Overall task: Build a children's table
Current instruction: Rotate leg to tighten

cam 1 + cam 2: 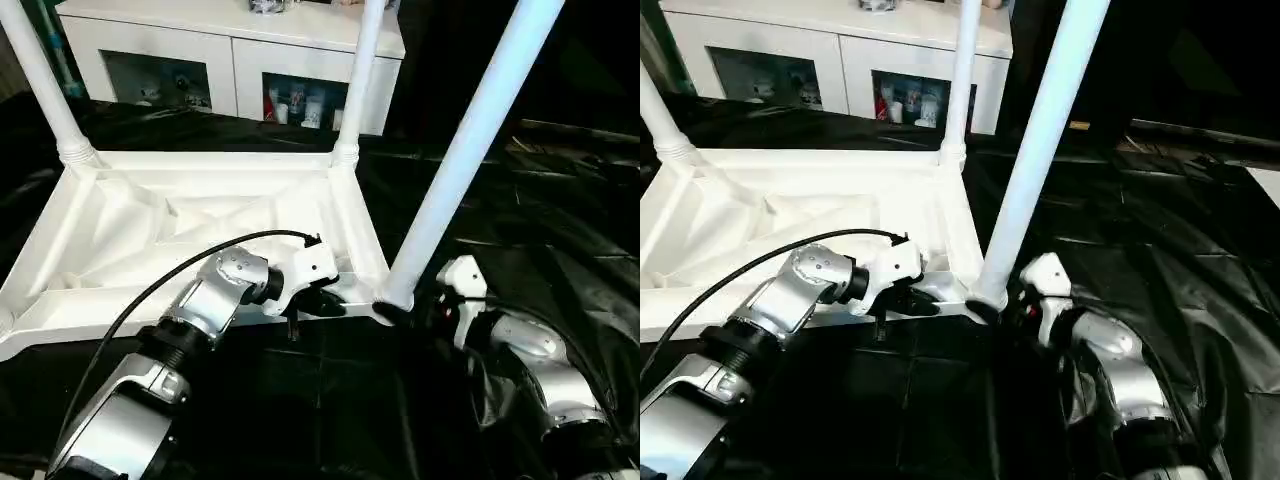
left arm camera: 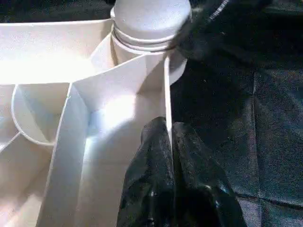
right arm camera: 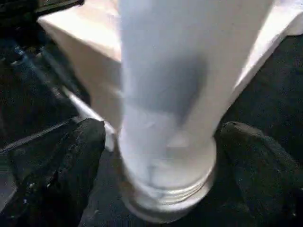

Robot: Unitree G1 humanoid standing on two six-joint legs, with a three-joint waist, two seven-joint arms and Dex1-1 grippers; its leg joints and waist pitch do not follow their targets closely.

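I am looking down over both forearms onto a work table (image 1: 520,230) draped in glossy black cloth; at twelve o'clock, behind it, stands a white cabinet (image 1: 230,45) with glass doors and small items on its shelves.

The children's table (image 1: 200,235) lies upside down on the cloth, ribbed underside facing up, spreading from nine o'clock to the centre of my head view; three legs stand up out of its corner sockets: a far-left leg (image 1: 40,80) at ten o'clock, a far-right leg (image 1: 360,75) at twelve, and a near-right leg (image 1: 470,140) rising from the corner nearest my right arm.

My left gripper (image 2: 169,142) is at the near edge of the tabletop, just left of that corner; its two black fingers are pinched together on the thin upright rim wall (image 2: 167,90), one finger on either side, so it has hold of the children's table by that rim.

My right gripper (image 3: 161,156) sits at five o'clock beside the base of the near-right leg; its fingers (image 3: 75,161) are spread wide, one on each side of the leg's foot where it meets the socket; there is a gap on both sides, and I cannot see either pad touching.
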